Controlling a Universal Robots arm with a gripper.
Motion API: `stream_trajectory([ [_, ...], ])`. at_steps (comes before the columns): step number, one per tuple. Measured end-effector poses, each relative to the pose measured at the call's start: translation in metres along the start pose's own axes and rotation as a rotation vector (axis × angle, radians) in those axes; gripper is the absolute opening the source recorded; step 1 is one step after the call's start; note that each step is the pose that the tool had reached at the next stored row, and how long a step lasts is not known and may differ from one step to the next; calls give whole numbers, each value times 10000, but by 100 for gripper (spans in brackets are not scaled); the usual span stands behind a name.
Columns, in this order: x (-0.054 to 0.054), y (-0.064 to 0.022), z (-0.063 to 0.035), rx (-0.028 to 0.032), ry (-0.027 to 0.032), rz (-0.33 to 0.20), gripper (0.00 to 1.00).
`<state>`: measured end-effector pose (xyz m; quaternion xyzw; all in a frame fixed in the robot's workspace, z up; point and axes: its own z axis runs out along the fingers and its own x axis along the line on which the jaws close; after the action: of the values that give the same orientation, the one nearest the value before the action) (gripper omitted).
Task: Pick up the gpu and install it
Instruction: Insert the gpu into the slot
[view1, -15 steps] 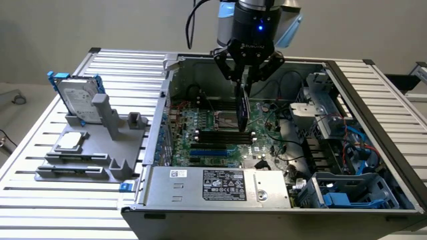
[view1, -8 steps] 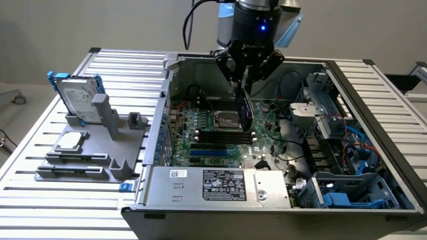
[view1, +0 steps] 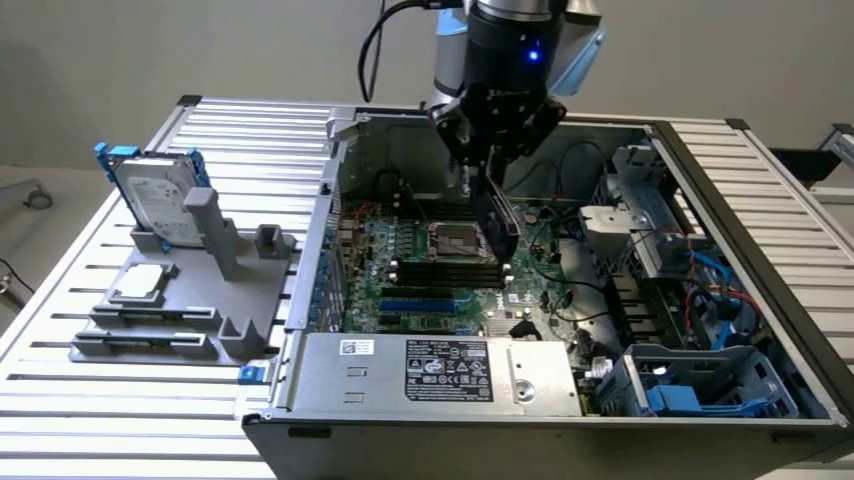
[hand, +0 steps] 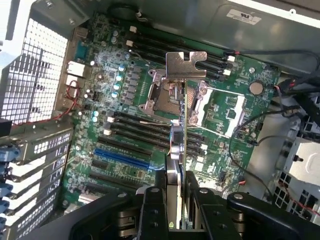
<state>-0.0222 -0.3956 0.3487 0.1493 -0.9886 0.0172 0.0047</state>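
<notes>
The gpu (view1: 502, 215) hangs edge-on inside the open computer case, above the green motherboard (view1: 400, 270), with my gripper (view1: 489, 172) shut on its upper edge. In the wrist view the gpu (hand: 179, 150) is a thin upright strip, and its silver end bracket (hand: 186, 65) sits at the far end over the CPU socket (hand: 172, 95). My gripper (hand: 175, 202) clamps the card between two black fingers (hand: 152, 210). The card is held clear above the board. The blue expansion slot (hand: 122, 157) lies off to one side of it.
On the exterior view's left, a grey fixture (view1: 174, 300) carries a silver hard drive with a blue frame (view1: 158, 200). A power supply (view1: 441, 370) lies along the case's near side, with a blue drive cage (view1: 694, 390) and loose cables (view1: 587, 290) to the right. The case walls (view1: 327, 190) enclose the board.
</notes>
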Motion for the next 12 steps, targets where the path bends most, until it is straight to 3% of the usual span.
stream_trajectory([
  [12, 0, 0, 4, 29, -71, -2184, 26],
])
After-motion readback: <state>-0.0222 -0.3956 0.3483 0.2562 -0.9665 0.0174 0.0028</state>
